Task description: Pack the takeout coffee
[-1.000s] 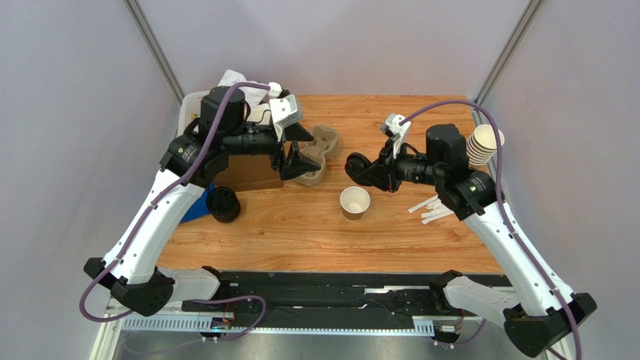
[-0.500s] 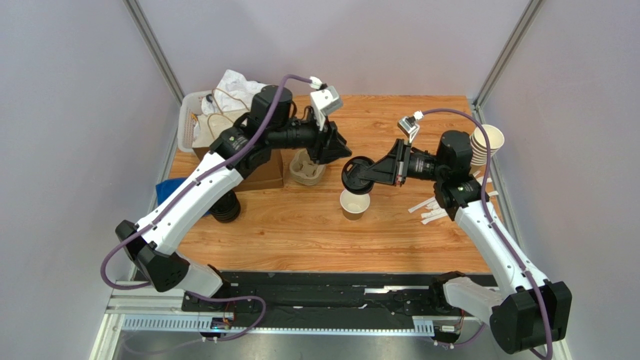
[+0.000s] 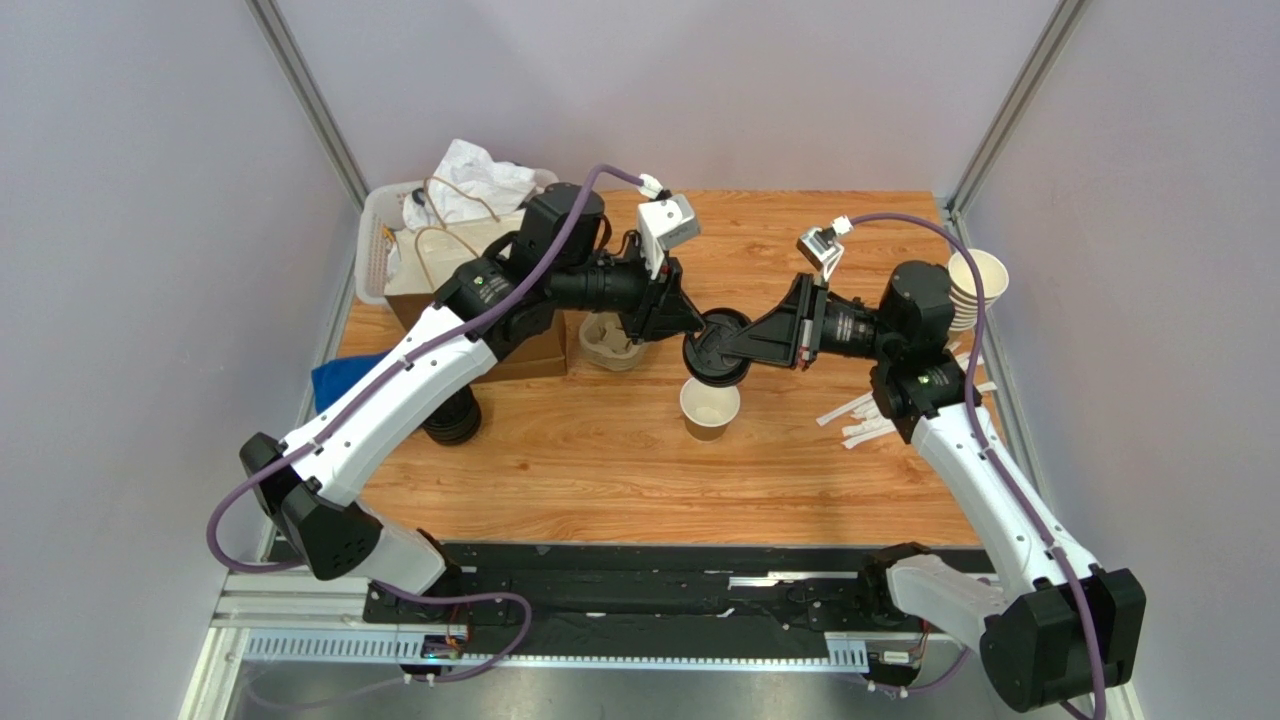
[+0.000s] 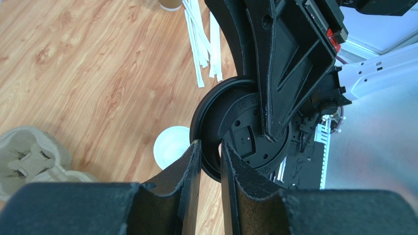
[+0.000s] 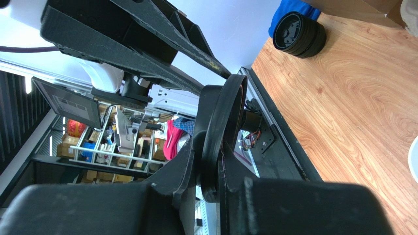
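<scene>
My right gripper (image 3: 747, 342) is clamped on the rim of the black lid (image 4: 225, 117), holding it on edge above the wooden table (image 3: 601, 465). My left gripper (image 4: 210, 149) meets it from the other side. Its fingers stand close together with the lid's rim in the narrow slot between them, but I cannot tell whether they are pinching it.

The paper cup (image 3: 709, 402) stands open and upright on the boards just below the lid, towards the near side, touching neither hand. Just beside it on my left sits a moulded pulp cup carrier (image 3: 613, 342), and next to that a brown paper bag with handles. A short stack of black lids (image 3: 448, 413) rests near the table's left edge by a blue cloth (image 3: 334, 383). A white bin (image 3: 388, 255) of crumpled paper fills the far left corner. On my right lie white sticks (image 3: 860, 420), with a stack of cream cups (image 3: 969, 288) at the edge. Plain grey walls (image 3: 150, 225) close in on three sides.
</scene>
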You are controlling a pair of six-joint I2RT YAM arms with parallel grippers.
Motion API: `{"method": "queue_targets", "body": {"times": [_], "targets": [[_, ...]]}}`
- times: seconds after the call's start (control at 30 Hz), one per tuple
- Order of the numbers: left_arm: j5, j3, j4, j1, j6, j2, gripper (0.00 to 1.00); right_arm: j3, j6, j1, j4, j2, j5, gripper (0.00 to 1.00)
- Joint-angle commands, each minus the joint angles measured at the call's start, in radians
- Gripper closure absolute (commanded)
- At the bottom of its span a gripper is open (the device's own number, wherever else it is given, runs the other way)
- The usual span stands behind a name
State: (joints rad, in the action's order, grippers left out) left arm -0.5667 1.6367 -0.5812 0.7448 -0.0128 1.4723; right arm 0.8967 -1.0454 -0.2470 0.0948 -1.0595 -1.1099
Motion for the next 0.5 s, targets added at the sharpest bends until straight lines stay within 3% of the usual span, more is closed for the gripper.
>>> {"method": "queue_targets", "body": {"times": [0.0,0.17,0.3,0.4,0.47], "targets": [[-0.019,-0.015,-0.009,0.008,0.013,-0.015,0.71,0.011,-0.018,0.003,0.048,0.009,-0.005,1.00],[-0.010,-0.024,-0.016,0.016,0.013,-0.009,0.75,0.016,-0.021,0.003,0.049,0.007,-0.005,1.00],[-0.025,-0.023,-0.019,0.016,0.010,-0.001,0.85,0.007,-0.018,0.003,0.054,0.007,-0.004,1.00],[-0.039,-0.015,-0.028,0.016,0.011,0.008,0.98,0.004,-0.013,0.005,0.046,0.007,-0.002,1.00],[-0.041,-0.009,-0.037,0.016,0.011,0.011,1.00,0.005,-0.002,0.003,0.031,0.006,-0.001,1.00]]}}
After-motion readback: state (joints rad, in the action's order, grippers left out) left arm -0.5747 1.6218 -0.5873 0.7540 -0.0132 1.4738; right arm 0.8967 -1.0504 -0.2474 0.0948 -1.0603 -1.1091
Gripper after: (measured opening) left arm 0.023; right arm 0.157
